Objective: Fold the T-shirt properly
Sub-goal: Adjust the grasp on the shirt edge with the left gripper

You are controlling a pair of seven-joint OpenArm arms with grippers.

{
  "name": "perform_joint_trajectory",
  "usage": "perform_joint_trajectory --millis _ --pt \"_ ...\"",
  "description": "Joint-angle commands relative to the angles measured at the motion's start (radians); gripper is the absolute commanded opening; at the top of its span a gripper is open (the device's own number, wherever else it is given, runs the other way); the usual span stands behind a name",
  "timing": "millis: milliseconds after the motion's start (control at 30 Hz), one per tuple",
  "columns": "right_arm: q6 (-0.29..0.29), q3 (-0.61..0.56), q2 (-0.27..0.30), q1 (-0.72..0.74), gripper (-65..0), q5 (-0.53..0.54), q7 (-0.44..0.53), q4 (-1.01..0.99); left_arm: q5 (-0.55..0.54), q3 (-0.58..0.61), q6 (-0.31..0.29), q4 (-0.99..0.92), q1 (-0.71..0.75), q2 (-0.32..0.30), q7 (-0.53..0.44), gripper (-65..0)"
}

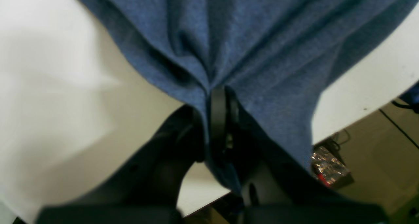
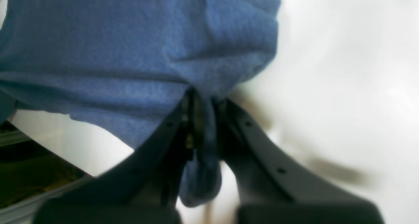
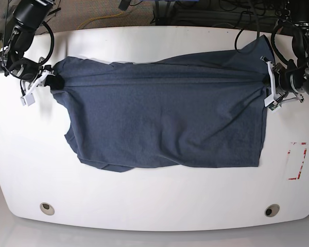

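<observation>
Base view shows a white table [image 3: 159,211] with the T-shirt [image 3: 165,118] spread across its middle, pulled taut along the far edge between both arms. At the shirt's right end in that view, the left gripper [image 3: 268,81] is clenched on a bunched fold of cloth. At the opposite end the right gripper [image 3: 52,81] pinches the cloth likewise, jaws clamped tight

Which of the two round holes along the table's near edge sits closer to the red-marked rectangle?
The right-hand hole in the base view, below the red-marked rectangle; the other hole sits far across the table.
</observation>
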Motion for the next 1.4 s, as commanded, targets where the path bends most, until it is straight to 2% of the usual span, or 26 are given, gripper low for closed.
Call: perform_joint_trajectory --millis 0,200,233,333,367,433,500,533,667,733,867,967,1067,1200,1367 --pt "0.001 0.005 0.000 0.049 -65.0 0.008 0.022 0.016 0.024 -0.011 -0.001 0.012 -0.026 -0.022 -0.010 -65.0" --pt "0.001 0.000 -0.042 0.137 -65.0 0.008 0.022 0.011 0.029 -0.011 -0.001 0.011 -0.091 -0.029 -0.008 -64.6" --pt "0.001 -0.001 -0.043 0.143 -62.9 0.008 0.022 0.011 0.029 -0.011 -0.001 0.009 -0.092 -0.029 -0.008 -64.6" --pt "0.001 -0.001 -0.049 0.160 -44.7 0.007 0.023 0.011 0.029 -0.010 -0.001 0.009 -0.094 -0.029 -0.008 -63.8" --pt "0.001 -0.001 -0.049 0.168 -35.8 0.007 0.023 0.011 0.029 -0.010 -0.001 0.009 -0.094 -0.029 -0.008 -61.1" --pt "-0.017 0.005 -0.049 0.166 -22.5 0.010 0.023 0.014 0.029 -0.010 -0.001 0.009 -0.094 -0.029 -0.008 -52.4" --pt "-0.024 0.007 -0.049 0.163 -15.7 0.015 0.023 0.014 0.029 -0.010 -0.001 0.009 -0.092 -0.029 -0.008 -43.9" --pt "-0.024 0.008 -0.049 0.154 -13.3 0.016 0.023 0.016 0.029 -0.011 -0.001 0.009 -0.092 -0.029 -0.008 -36.9" --pt "-0.024 0.053 -0.049 0.088 -15.7 0.036 0.022 0.049 0.029 -0.019 -0.001 0.009 -0.091 -0.027 -0.008 -21.0" --pt "-0.024 0.066 -0.049 0.045 -16.3 0.067 0.019 0.085 0.029 -0.036 -0.001 0.009 -0.091 -0.027 -0.011 -18.6" --pt "-0.024 0.068 -0.049 -0.055 -16.2 0.121 0.019 0.172 0.023 -0.099 -0.001 0.009 -0.094 -0.021 -0.011 -17.9" --pt "-0.024 0.070 -0.053 -0.110 -16.2 0.125 0.019 0.200 0.017 -0.100 -0.001 0.015 -0.109 -0.021 -0.008 -17.9" --pt "-0.024 0.071 -0.079 -0.162 -16.2 0.122 0.019 0.203 -0.046 -0.103 -0.001 0.015 -0.108 -0.024 -0.008 -18.5" --pt "-0.024 0.070 -0.086 -0.213 -16.2 0.124 0.019 0.204 -0.097 -0.129 -0.001 0.021 -0.054 -0.026 -0.008 -18.5" --pt "-0.026 0.066 -0.132 -0.248 -16.2 0.119 0.023 0.201 -0.098 -0.206 -0.001 0.046 0.038 -0.016 -0.013 -18.5"
